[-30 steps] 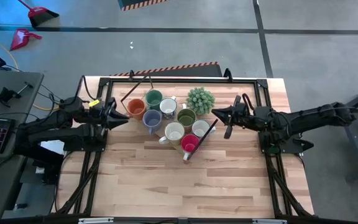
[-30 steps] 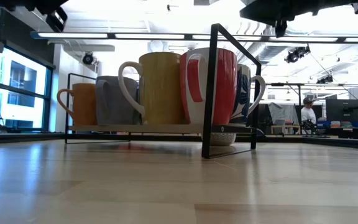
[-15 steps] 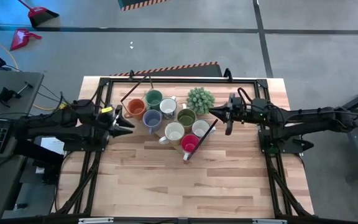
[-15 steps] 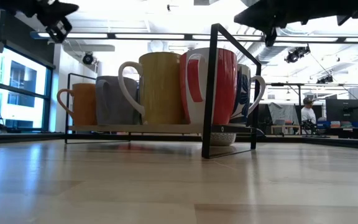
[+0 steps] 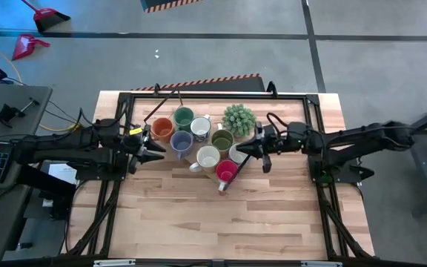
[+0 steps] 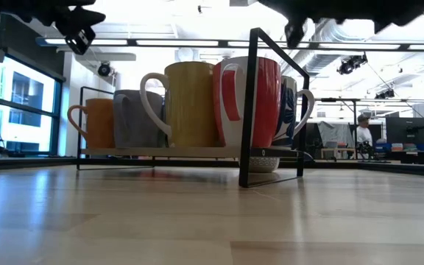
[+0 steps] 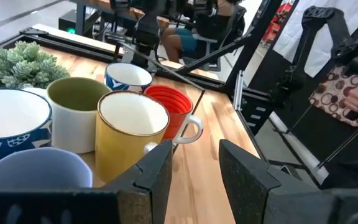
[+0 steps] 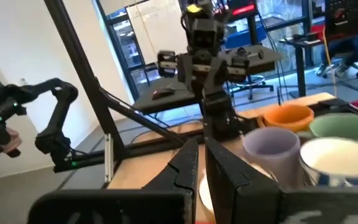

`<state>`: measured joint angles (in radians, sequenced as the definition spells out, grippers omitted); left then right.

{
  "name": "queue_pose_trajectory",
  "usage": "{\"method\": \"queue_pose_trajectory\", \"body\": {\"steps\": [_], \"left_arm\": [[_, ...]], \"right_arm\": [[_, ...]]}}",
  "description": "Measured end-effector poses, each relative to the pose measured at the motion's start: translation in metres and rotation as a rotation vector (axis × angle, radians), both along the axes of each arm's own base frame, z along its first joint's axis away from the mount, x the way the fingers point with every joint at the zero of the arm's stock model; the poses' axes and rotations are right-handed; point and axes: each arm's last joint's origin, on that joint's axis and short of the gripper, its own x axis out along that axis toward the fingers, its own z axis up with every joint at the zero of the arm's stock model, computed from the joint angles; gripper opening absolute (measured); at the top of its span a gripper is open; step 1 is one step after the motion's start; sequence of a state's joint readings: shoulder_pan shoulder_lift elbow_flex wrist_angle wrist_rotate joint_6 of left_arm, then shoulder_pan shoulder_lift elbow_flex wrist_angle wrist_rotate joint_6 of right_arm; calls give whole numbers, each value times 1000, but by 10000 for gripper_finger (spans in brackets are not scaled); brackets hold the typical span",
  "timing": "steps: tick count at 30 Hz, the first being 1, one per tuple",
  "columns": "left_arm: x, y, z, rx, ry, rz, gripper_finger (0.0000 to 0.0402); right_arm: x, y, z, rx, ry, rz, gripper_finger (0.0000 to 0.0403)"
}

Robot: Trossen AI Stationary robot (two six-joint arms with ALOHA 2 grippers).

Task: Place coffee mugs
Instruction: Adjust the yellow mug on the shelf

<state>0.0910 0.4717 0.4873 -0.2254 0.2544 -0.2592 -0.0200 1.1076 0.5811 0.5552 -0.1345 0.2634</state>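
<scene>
I have both arms over the table (image 5: pixel 199 215), one on each side of the mugs (image 5: pixel 199 141), which stand packed together on a low black rack (image 6: pixel 250 110) near the table's far middle, beside a spiky plant (image 5: pixel 239 119). From above I count an orange mug (image 5: pixel 161 129), a dark green mug (image 5: pixel 183 116), a grey mug (image 5: pixel 181 142), a red mug (image 5: pixel 226 170), an olive mug (image 5: pixel 222 139) and three pale ones; all sit upright, rims up, touching or nearly so.

The left gripper (image 5: pixel 155 146) hovers just beside the orange and grey mugs, jaws parted with nothing between them; its wrist view shows the fingers (image 7: pixel 160 171) apart over bare wood. The right gripper (image 5: pixel 249 147) hangs by the red and white end of the cluster, fingers (image 8: pixel 188 165) pressed nearly together, empty as far as I can see.

These mugs look like glazed ceramic: rigid, fairly heavy for their size, slick, and liable to chip if knocked against a neighbour or the rack's frame. I'd judge the rim wall the safest hold, one finger inside and one outside, or the handle where it faces out. With mugs this tight, lifting straight up matters.

In the low view the near mugs hide those behind, and both grippers are cut off at the top edge. I can't tell whether the rack has a rail that would catch a mug's base
</scene>
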Motion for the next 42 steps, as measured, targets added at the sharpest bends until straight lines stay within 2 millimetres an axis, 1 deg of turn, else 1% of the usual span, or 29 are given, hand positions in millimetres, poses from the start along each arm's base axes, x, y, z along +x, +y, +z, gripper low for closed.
{"method": "queue_pose_trajectory", "body": {"steps": [3, 5, 9, 12, 16, 20, 23, 36, 42], "left_arm": [[-1, 0, 1, 0, -7, 0, 120], [-1, 0, 1, 0, -5, 0, 120], [-1, 0, 0, -1, -3, -1, 120], [-1, 0, 0, -1, -4, -3, 119], [-1, 0, 0, -1, -2, -3, 119], [-1, 0, 0, -1, -3, -4, 119], [-1, 0, 0, -1, -4, -4, 119], [-1, 0, 0, -1, -2, -5, 119], [-1, 0, 0, -1, -1, -5, 119]], "right_arm": [[16, 2, 13, -18, 22, 8, 16], [28, 3, 17, -40, 112, 12, 16], [47, 3, 19, -78, 331, 0, 16], [60, 2, 22, -92, 414, -24, 16], [77, 2, 22, -112, 482, -15, 16], [90, 7, 11, -116, 575, 9, 16], [95, 11, 7, -120, 596, 23, 16], [93, 23, 4, -99, 635, 90, 16], [93, 22, 4, -87, 639, 64, 16]]}}
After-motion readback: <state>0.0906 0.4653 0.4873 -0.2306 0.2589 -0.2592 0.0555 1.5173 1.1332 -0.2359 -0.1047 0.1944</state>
